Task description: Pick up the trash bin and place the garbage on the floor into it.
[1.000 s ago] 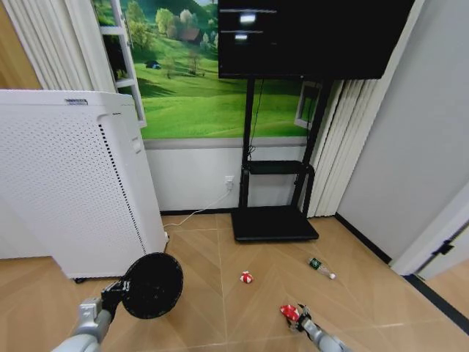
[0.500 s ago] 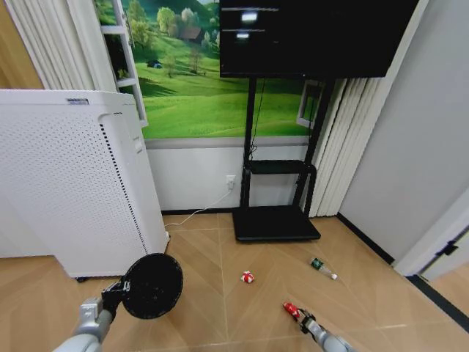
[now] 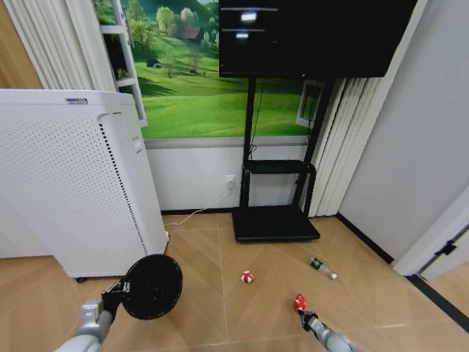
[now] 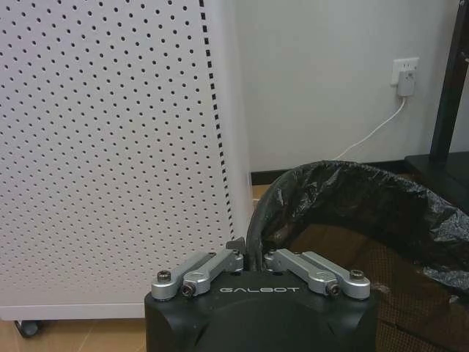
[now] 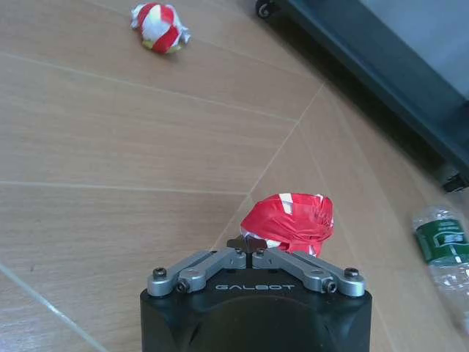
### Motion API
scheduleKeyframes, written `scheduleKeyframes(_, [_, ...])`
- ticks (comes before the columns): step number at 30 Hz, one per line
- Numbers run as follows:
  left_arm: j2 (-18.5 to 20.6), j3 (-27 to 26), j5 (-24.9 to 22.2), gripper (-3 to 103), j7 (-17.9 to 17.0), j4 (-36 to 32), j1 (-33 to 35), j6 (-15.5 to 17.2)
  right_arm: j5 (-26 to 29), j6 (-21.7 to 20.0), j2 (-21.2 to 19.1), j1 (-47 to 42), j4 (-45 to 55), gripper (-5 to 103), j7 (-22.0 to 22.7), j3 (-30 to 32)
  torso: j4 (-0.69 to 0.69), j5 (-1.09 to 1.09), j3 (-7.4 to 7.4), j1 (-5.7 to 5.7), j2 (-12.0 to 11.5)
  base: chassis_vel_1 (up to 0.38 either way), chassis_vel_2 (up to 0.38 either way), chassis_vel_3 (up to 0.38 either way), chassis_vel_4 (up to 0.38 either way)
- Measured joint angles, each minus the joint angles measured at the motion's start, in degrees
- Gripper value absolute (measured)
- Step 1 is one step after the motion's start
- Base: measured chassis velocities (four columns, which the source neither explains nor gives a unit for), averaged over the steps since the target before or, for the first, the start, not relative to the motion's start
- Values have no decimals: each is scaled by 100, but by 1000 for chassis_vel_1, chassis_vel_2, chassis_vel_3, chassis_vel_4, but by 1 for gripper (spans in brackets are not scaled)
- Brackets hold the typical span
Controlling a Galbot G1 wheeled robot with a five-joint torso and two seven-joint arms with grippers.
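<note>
My left gripper (image 3: 111, 295) is shut on the rim of the trash bin (image 3: 152, 286), a small black round bin lined with a black bag (image 4: 352, 220), held tilted above the floor beside the white appliance. In the left wrist view that gripper (image 4: 249, 258) pinches the rim. Low on the right, my right gripper (image 3: 303, 314) is shut on a crushed red-and-white wrapper (image 3: 299, 301), seen close in the right wrist view (image 5: 289, 220). A second red-and-white piece (image 3: 247, 276) and a green-labelled bottle (image 3: 321, 268) of the garbage lie on the wooden floor.
A tall white perforated appliance (image 3: 66, 183) stands on castors at the left. A black TV stand (image 3: 275, 224) sits against the back wall, with a white cord (image 3: 198, 211) running to a socket. A door frame (image 3: 432, 249) borders the right.
My right gripper has shifted slightly right and up and shut on the red-and-white wrapper. The left arm and bin have stayed put.
</note>
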Motion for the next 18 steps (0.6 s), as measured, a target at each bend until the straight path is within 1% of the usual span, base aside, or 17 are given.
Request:
scheduleKeyframes(1, [0,4,1,7,0,-1,-8,0,54,-9,-97,-74,184,0,13,47,0,0,0,0,0,0,0,0,0])
scheduleKeyframes(2, [0,4,1,7,0,-1,-8,0,54,-9,-97,-74,184,0,13,47,0,0,0,0,0,0,0,0,0])
scheduleKeyframes(3, [2,5,4,7,0,0,-22,-2,133,-26,-216,-172,418,0,19,106,0,0,0,0,0,0,0,0,0])
scheduleKeyframes(4, [2,5,4,7,0,0,-22,-2,133,-26,-216,-172,418,0,19,106,0,0,0,0,0,0,0,0,0])
scheduleKeyframes(5, [5,13,18,7,-2,17,-52,-8,249,-50,-398,-318,751,0,19,204,0,0,0,0,0,0,0,0,0])
scheduleKeyframes(6, [5,13,18,7,-2,17,-52,-8,249,-50,-398,-318,751,0,19,204,0,0,0,0,0,0,0,0,0])
scheduleKeyframes(9, [11,63,47,7,-9,56,-121,-15,455,-67,-783,-714,1579,0,10,597,0,0,0,0,1,0,0,0,0])
scheduleKeyframes(10, [11,63,47,7,-9,56,-121,-15,455,-67,-783,-714,1579,0,10,597,0,0,0,0,1,0,0,0,0])
scheduleKeyframes(11, [26,101,56,7,-9,87,-174,-38,499,-61,-958,-935,1963,0,-5,810,2,-1,0,-1,1,0,0,0,0])
scheduleKeyframes(13, [42,176,90,7,-16,155,-289,-66,532,-23,-1173,-1261,2424,0,-35,1083,1,0,0,-1,2,0,0,0,0])
scheduleKeyframes(14, [42,176,90,7,-16,155,-289,-66,532,-23,-1173,-1261,2424,0,-35,1083,1,0,0,-1,2,0,0,0,0])
scheduleKeyframes(17, [100,415,94,7,-66,280,-606,-84,555,38,-1446,-1790,3063,0,-81,1538,-1,-2,0,-1,2,0,0,0,0])
scheduleKeyframes(18, [100,415,94,7,-66,280,-606,-84,555,38,-1446,-1790,3063,0,-81,1538,-1,-2,0,-1,2,0,0,0,0])
